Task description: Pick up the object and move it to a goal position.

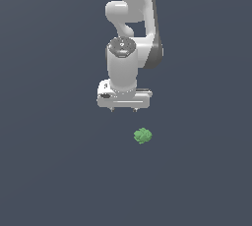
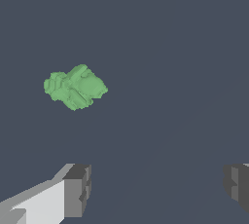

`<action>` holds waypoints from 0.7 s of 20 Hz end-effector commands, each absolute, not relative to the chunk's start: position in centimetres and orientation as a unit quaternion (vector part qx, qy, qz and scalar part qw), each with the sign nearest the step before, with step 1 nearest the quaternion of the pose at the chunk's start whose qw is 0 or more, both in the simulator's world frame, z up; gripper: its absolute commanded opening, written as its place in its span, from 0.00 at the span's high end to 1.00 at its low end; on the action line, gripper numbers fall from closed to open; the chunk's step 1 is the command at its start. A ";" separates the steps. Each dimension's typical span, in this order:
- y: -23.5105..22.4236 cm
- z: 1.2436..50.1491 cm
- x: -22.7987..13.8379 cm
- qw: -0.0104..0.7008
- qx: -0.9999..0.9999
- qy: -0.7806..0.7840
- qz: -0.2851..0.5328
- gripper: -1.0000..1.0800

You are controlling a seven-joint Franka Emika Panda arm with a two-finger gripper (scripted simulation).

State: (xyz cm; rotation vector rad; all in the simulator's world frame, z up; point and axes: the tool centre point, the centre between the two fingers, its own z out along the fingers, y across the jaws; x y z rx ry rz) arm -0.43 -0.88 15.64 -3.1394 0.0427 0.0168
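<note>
Currently I see the gripper (image 1: 123, 109) with jaws apart (nothing between them). The green object (image 1: 142, 135) lies near it, untouched.

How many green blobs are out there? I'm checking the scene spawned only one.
1. The green blob lies on the dark floor, just past the open gripper toward the exterior view's right, untouched. No other shows in either view.

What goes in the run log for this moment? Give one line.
phase: approach | hand: open, empty | green blob: on the surface, not between the fingers | grasp: not yet made
</note>
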 end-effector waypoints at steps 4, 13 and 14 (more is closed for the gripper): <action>-0.5 15.6 -0.3 0.003 -1.000 0.009 0.004 0.04; 1.8 15.7 0.2 0.013 -1.000 -0.010 -0.003 0.04; 1.7 15.7 0.2 0.013 -1.000 -0.009 -0.003 0.04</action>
